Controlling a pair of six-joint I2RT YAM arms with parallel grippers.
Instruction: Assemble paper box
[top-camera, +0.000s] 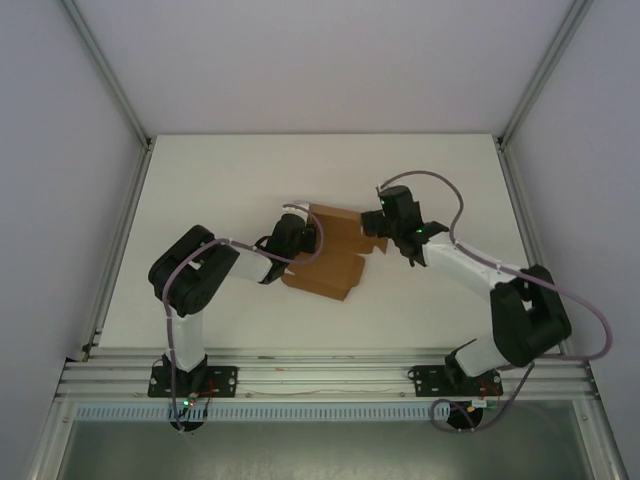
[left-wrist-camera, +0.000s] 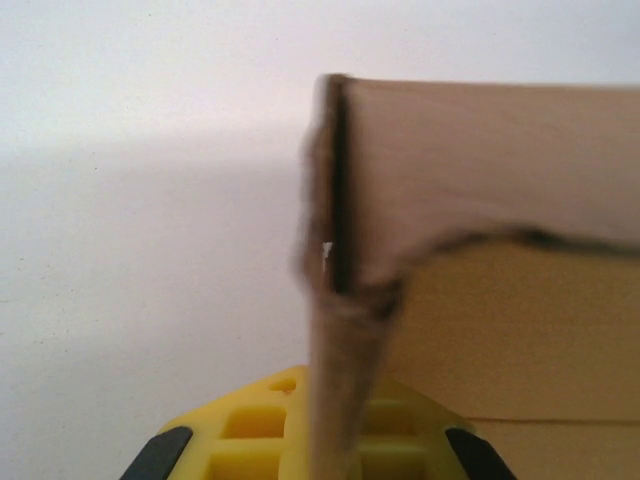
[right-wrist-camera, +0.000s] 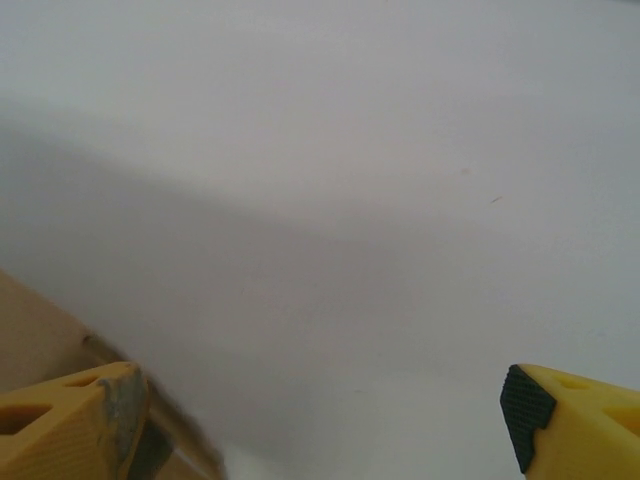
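The paper box (top-camera: 335, 255) is a brown cardboard piece, partly folded, lying in the middle of the white table (top-camera: 220, 190). My left gripper (top-camera: 303, 240) is at its left edge. In the left wrist view the left gripper (left-wrist-camera: 335, 445) is shut on a thin upright cardboard flap (left-wrist-camera: 345, 370), and a folded panel (left-wrist-camera: 480, 170) rises beyond it. My right gripper (top-camera: 380, 226) sits at the box's right edge. In the right wrist view the right gripper (right-wrist-camera: 325, 430) is open with bare table between its fingers (right-wrist-camera: 70, 425), and a strip of cardboard (right-wrist-camera: 30, 335) lies against the left finger.
Aluminium frame posts (top-camera: 110, 100) and white walls stand round the table. The rail (top-camera: 320, 375) holding both arm bases runs along the near edge. Open table surface lies behind the box and to its left and right.
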